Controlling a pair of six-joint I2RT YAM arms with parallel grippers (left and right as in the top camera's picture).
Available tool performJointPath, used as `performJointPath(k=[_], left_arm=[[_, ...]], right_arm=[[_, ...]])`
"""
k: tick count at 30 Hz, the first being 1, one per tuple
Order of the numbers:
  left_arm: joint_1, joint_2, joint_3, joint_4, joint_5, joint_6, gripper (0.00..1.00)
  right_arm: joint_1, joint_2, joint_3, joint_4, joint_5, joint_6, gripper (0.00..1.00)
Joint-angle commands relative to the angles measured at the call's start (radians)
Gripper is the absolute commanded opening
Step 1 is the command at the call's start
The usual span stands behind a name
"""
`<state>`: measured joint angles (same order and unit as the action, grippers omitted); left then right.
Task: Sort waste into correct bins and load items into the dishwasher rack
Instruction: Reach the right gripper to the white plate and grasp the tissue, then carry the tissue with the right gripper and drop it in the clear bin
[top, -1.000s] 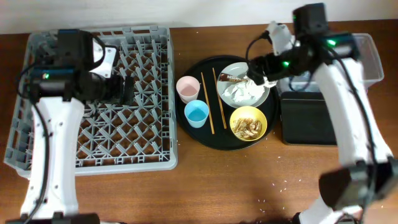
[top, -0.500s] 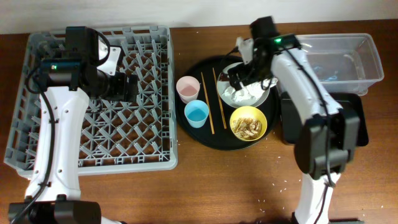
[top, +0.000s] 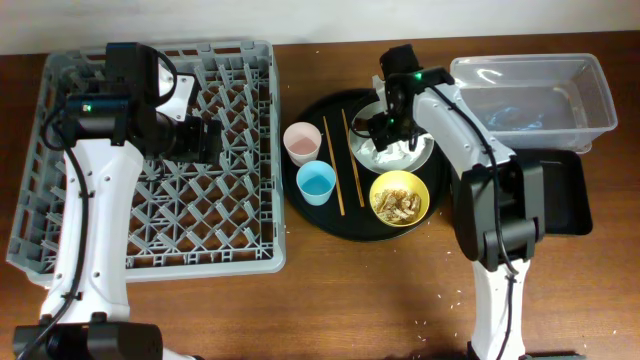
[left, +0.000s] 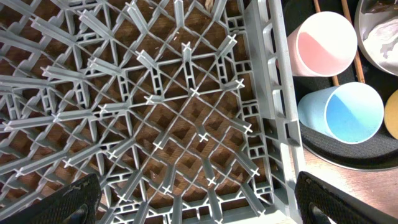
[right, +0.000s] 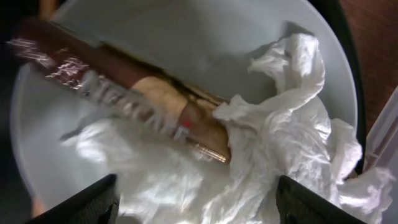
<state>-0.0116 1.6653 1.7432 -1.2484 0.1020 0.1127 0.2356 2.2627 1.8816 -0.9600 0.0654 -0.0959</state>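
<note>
Two claws are shown spread and empty. The right claw (right: 199, 202) is poised just above the grey plate (right: 205, 31); the left claw (left: 199, 196) is held well apart from that plate, over the dishwasher rack (left: 155, 112). On the plate, the brown wrapper (right: 124, 102) is touched by crumpled napkins (right: 280, 143); both could be pinched together and sorted wrongly.

L gripper (left: 199, 202), R gripper (right: 199, 200): jaws wide apart.
</note>
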Motion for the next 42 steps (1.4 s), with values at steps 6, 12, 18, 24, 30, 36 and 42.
performJointPath(k=[6,12,18,24,30,36,42], left_arm=[[0.006,0.004,0.02,0.002,0.017,0.013,0.99],[0.006,0.004,0.02,0.002,0.017,0.013,0.99],[0.006,0.004,0.02,0.002,0.017,0.013,0.99],[0.006,0.004,0.02,0.002,0.017,0.013,0.99],[0.006,0.004,0.02,0.002,0.017,0.013,0.99],[0.006,0.004,0.02,0.002,0.017,0.013,0.99],[0.006,0.004,0.02,0.002,0.017,0.013,0.99]], right_arm=[[0.0,0.052,0.006,0.032,0.044,0.079,0.67],[0.0,0.053,-0.001,0.03,0.037,0.088,0.16],[0.0,0.024,0.039,-0.029,0.01,0.131,0.04],[-0.001,-0.047,0.275,-0.242,-0.009,0.131,0.04],[-0.029,-0.053,0.558,-0.436,-0.001,0.166,0.04],[-0.209,-0.051,0.675,-0.455,-0.002,0.327,0.04],[-0.34,-0.015,0.634,-0.356,-0.002,0.393,0.04]])
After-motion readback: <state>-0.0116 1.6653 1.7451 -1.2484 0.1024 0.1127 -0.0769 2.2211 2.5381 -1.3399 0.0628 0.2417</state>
